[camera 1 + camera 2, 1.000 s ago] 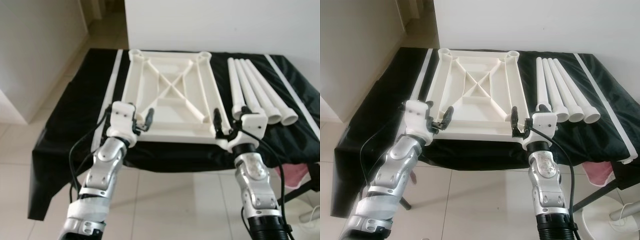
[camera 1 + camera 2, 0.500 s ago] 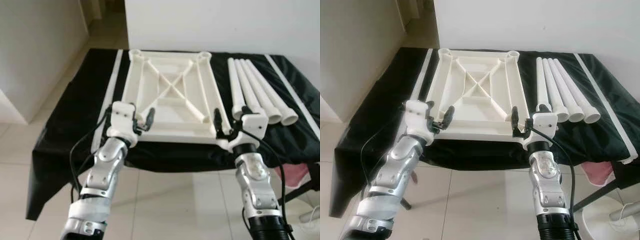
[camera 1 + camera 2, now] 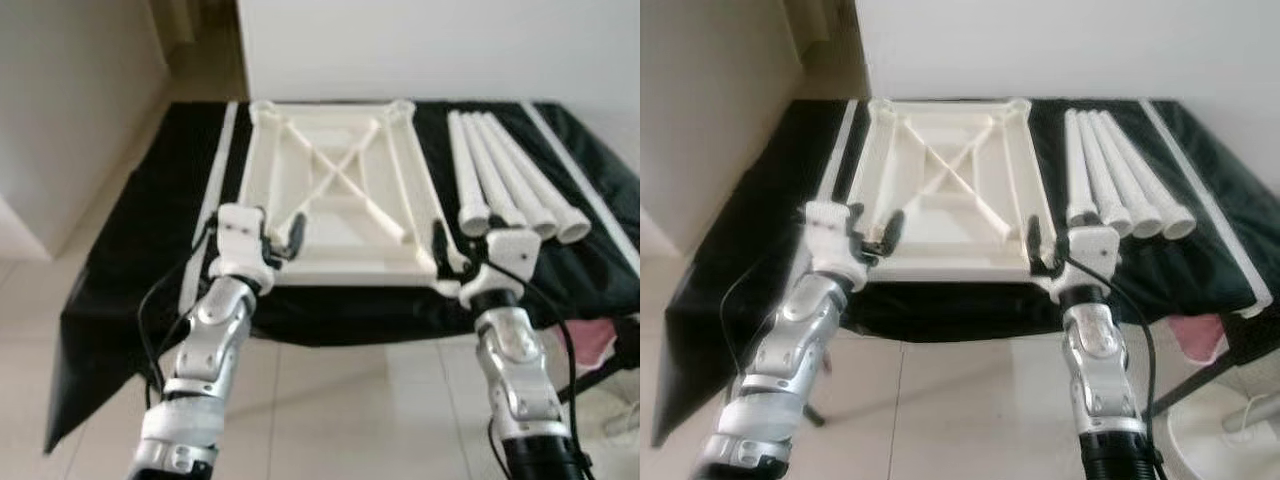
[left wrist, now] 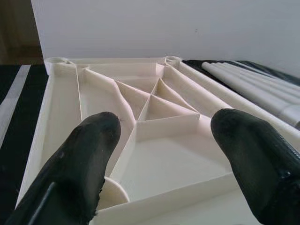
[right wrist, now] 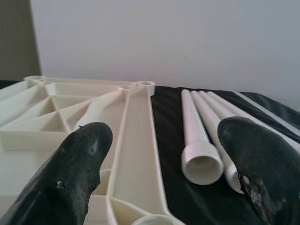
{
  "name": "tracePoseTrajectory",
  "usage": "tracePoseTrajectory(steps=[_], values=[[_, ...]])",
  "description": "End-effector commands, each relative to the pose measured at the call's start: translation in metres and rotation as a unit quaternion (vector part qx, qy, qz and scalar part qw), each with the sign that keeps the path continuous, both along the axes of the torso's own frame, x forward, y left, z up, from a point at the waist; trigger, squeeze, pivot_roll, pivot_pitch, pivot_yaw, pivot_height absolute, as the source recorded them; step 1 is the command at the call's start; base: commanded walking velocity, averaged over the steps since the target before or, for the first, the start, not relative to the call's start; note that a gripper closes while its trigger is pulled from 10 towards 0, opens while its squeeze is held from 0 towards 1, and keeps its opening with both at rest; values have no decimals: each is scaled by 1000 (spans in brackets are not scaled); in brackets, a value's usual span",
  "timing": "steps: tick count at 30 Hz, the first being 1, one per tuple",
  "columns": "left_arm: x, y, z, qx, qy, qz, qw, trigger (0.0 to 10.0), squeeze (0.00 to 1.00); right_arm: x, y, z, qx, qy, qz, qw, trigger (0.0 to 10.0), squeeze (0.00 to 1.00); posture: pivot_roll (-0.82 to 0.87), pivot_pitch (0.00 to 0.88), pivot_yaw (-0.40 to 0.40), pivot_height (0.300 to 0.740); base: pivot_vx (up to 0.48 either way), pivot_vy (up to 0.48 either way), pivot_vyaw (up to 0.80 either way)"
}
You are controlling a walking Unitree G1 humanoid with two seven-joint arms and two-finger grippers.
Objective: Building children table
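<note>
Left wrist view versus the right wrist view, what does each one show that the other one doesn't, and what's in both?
Left wrist view: the white stripe on the black cloth to the left of the upturned tabletop.

Right wrist view: the threaded open end of the nearest table leg on the black cloth, between the open right gripper.

Both: the white tabletop, the row of legs beside it, and the wall behind.

- Left gripper [image 4: 161,159] spread wide, fingers [image 4: 79,168] hovering at the tabletop's [image 4: 140,136] near edge.
- Tabletop lies underside-up, ribs crossing.
- White legs [image 4: 253,89] lie beside it on black cloth [image 4: 14,98].
</note>
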State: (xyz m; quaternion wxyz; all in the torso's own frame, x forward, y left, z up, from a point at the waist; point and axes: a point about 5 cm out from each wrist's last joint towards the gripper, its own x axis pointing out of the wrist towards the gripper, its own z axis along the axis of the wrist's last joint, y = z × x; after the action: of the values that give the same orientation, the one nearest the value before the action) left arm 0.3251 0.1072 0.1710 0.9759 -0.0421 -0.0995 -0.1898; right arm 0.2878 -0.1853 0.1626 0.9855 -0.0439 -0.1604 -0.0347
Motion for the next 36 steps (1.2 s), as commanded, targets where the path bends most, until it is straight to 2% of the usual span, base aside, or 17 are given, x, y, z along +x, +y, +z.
tracePoseTrajectory(steps=[1,27,33,36], values=[[0,-2,-5,7,11,-35,999,10000,0,-1,1,-1,-3,-1,1,1000,10000,0,-20,0,-18,740,247,0,0],[0,-3,-4,-7,10,-43,999,10000,0,-1,-1,-1,-3,-4,0,1000,10000,0,-24,0,-20,740,314,0,0],[-1,-4,-4,-10,12,-44,999,10000,0,-1,-1,-2,-1,-1,0,1000,10000,0,-24,0,-19,740,217,0,-606],[-2,-6,-4,-27,18,-46,998,10000,0,-2,-1,-2,-1,-2,-3,1000,10000,0,-27,0,-16,740,0,0,-631]])
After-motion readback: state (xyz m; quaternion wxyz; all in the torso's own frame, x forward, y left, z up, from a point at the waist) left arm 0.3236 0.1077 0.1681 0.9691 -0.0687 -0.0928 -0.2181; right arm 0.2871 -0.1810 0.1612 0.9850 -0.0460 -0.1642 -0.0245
